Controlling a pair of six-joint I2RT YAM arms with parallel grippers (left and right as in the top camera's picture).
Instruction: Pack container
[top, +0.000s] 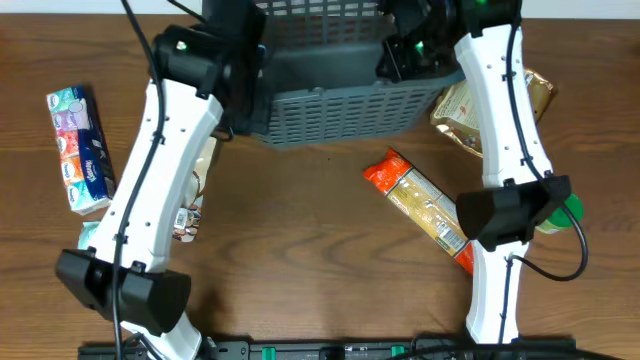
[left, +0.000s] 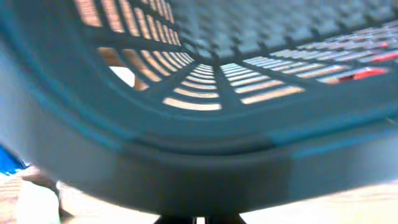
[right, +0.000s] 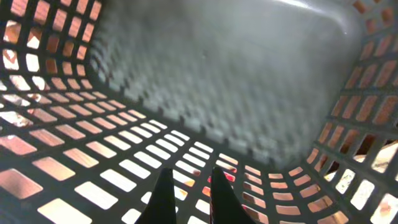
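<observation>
The lattice basket (top: 330, 105) sits at the desk's (top: 300, 230) far edge, right jaws parted and empty inside it, left jaws against its rim (grip unreadable), probably positioning it for packing.

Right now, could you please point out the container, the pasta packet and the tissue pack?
container (top: 340, 108), overhead view, on its slotted near wall.
pasta packet (top: 422, 205), overhead view, on its middle.
tissue pack (top: 80, 150), overhead view, on its middle.
</observation>
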